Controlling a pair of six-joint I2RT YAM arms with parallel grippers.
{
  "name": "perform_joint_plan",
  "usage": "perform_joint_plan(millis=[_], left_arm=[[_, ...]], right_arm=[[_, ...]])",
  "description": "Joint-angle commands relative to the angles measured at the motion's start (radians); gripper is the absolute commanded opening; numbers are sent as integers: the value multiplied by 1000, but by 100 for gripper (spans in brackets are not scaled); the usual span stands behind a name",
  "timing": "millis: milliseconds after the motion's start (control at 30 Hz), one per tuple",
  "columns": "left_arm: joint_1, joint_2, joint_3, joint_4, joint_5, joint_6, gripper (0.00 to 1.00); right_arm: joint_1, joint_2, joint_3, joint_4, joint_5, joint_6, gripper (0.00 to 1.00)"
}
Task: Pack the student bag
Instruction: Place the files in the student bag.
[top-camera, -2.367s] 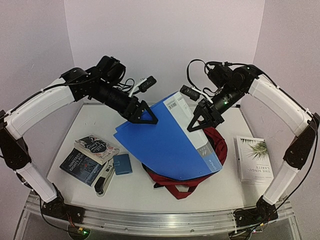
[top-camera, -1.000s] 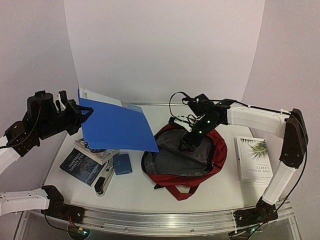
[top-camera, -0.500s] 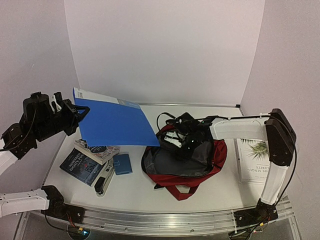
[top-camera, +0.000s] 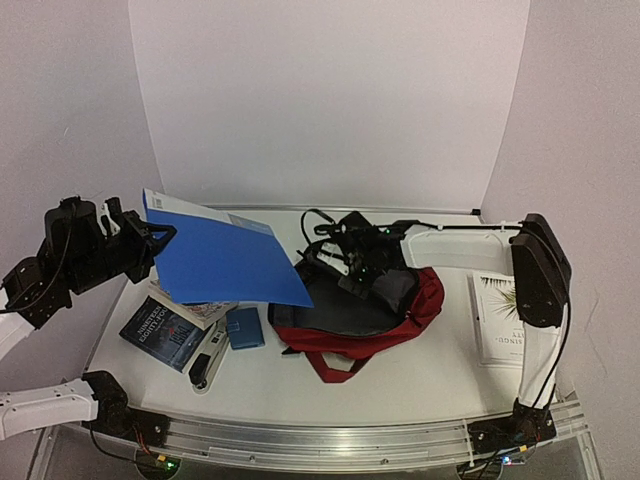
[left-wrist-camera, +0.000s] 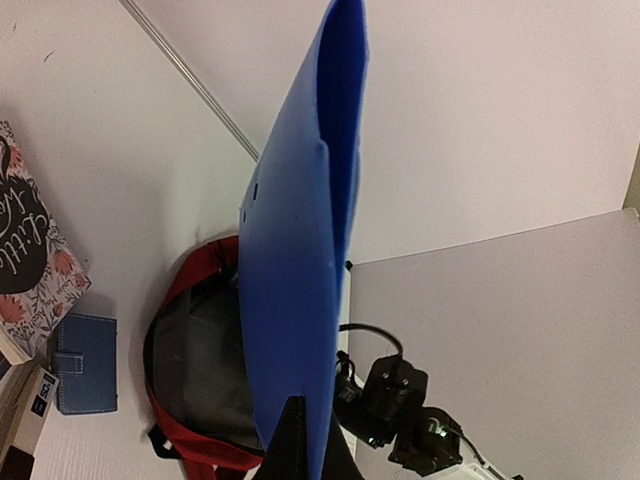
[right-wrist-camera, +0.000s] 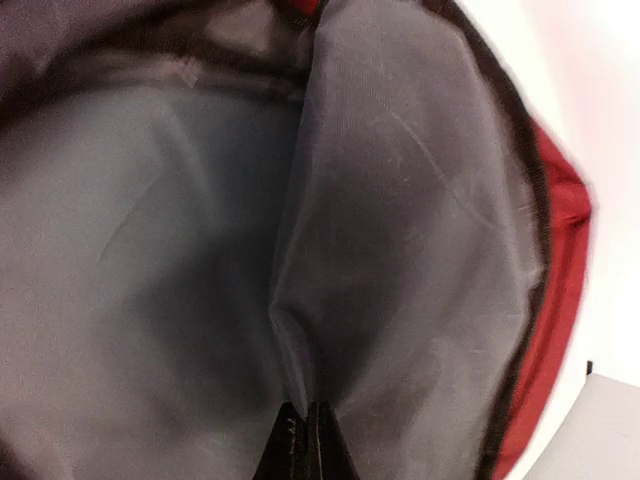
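Note:
The student bag, dark red with grey lining, lies open at the table's middle. My right gripper reaches into its mouth from the back. In the right wrist view its jaws are closed, and the right gripper pinches a fold of the grey lining. My left gripper is raised at the far left, shut on the edge of a blue folder that slants over the bag's left side. From the left wrist the folder shows edge-on, clamped in the left gripper, with the bag below it.
Two books lie stacked at the left, partly under the folder. A small blue wallet and a black-and-white stapler lie next to them. A white book with a palm leaf lies at the right.
My right gripper went from nearly shut to shut on the bag's lining and drew the bag's mouth back and left. The left arm moved the folder to the left.

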Motion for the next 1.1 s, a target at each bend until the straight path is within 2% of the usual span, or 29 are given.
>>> perform_joint_plan(millis=[0, 267, 533, 633, 767, 933, 1067], left_arm=[[-1, -20, 3, 87, 56, -10, 0], [-1, 50, -59, 240, 189, -25, 0], [-1, 148, -170, 456, 209, -79, 0], [-1, 187, -203, 563, 174, -92, 0], [0, 213, -243, 716, 97, -105, 0], [0, 172, -278, 743, 1, -85, 0], [-1, 177, -301, 774, -56, -45, 0]], right_arm=[[-41, 14, 233, -97, -105, 167, 0], [-130, 11, 391, -120, -294, 343, 0], [-145, -21, 404, -112, -444, 399, 0], [-142, -35, 381, -105, -504, 394, 0], [-139, -59, 323, -101, -512, 352, 0], [-139, -92, 277, -98, -525, 322, 0], [-139, -80, 322, -98, -544, 366, 0]])
